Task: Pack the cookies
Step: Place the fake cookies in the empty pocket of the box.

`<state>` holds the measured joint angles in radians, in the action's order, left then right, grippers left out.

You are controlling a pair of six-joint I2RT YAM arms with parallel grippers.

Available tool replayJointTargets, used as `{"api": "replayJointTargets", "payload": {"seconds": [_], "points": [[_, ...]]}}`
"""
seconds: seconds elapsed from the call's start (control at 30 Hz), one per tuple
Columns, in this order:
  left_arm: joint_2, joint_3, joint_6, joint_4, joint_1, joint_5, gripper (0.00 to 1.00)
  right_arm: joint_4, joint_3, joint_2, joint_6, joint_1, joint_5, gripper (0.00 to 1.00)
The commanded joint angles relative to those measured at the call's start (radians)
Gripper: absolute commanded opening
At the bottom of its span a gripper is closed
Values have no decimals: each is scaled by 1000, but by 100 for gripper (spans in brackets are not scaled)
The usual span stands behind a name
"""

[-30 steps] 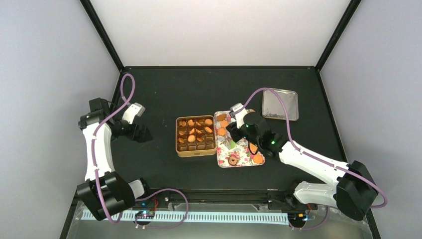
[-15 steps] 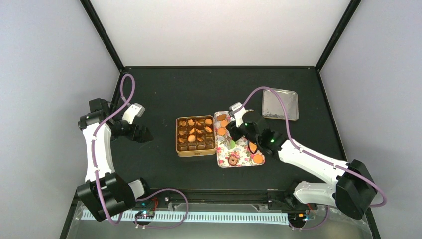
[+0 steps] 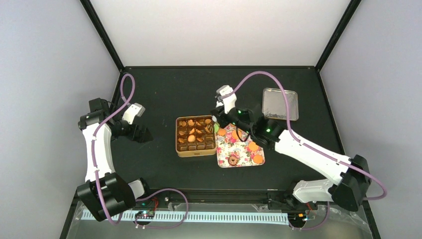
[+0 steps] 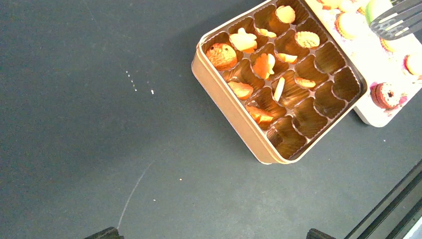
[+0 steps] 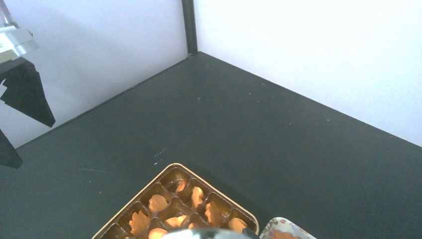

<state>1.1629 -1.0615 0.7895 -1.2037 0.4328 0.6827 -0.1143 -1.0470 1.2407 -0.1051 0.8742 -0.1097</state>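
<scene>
**Packing partly complete: layout and likely faults**

The black table (image 3: 164, 94) carries everything. The right arm (image 3: 308, 152) reaches forward so that the right gripper (image 3: 219, 121) hangs over the seam between tin and tray. In the left wrist view its fingers stand close together, and they grip the green cookie. The left gripper (image 3: 144, 134) is spread wide and empty, well apart from the work.

Just left of the right gripper lies the square tin (image 4: 229, 114). Under and behind that gripper, toward its own arm, lies the floral tray (image 3: 245, 155). A silver lid (image 3: 280, 104) rests well to its right.

The cookies (image 4: 221, 56) are split between the two. About ten sit in the tin, some tipped on edge, while the row of cups (image 4: 306, 119) nearer the arm bases than the gripper is empty. On the tray are orange cookies (image 3: 258, 159) and a brown ring cookie (image 4: 384, 94); the green cookie (image 4: 376, 7) is held between the right gripper's fingertips.

Likely faults:
- **Stacking:** the cups closest to the gripper are already filled, so a release here would pile one cookie on another.
- **Loss over the rim:** a release above the tin's rim would drop a cookie into the gap or onto the table.
- **Pushing instead of gripping:** coming down with the fingers this close together would shove the green cookie rather than straddle it.
- **Jolting the tin:** a brush against the tin wall could knock over the edge-standing cookies.
</scene>
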Motion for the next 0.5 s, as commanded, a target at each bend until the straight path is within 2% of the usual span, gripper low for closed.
{"api": "replayJointTargets", "payload": {"seconds": [0.0,0.2,0.33,0.47], "points": [[-12,-2,21,-1,7,29,99,13,-52,83,17,20,-1,9],[-11,-2,25,2,6,17,99,32,-79,150,4,28,27,15],[-8,-2,24,3,7,19,99,36,-69,157,-11,29,45,29],[-5,-3,23,3,6,21,99,49,-46,146,-29,29,51,37]]}}
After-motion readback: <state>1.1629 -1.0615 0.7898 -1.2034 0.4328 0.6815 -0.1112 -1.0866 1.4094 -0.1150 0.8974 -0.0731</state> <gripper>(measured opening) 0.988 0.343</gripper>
